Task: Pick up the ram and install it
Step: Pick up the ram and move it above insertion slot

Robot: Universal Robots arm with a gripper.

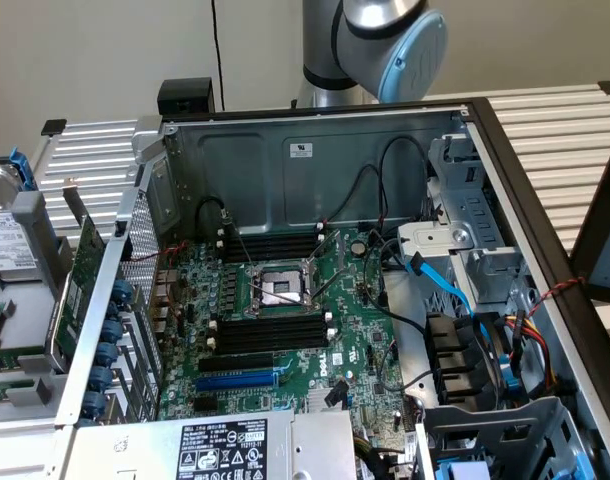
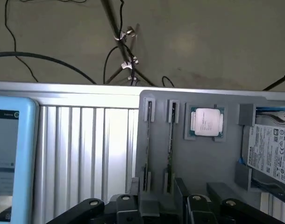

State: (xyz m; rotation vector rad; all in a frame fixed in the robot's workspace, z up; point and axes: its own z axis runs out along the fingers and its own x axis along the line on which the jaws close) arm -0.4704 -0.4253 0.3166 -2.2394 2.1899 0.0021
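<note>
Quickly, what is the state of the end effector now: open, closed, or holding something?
End effector: open, holding nothing, over the grey tray.

open pc case [image 1: 285,185], motherboard [image 1: 357,332] inside; cpu [image 2: 206,122] near hard drive [image 2: 272,151]

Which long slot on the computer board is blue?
The blue slot lies between the black slots and the labelled box; every other long slot is black.
</note>
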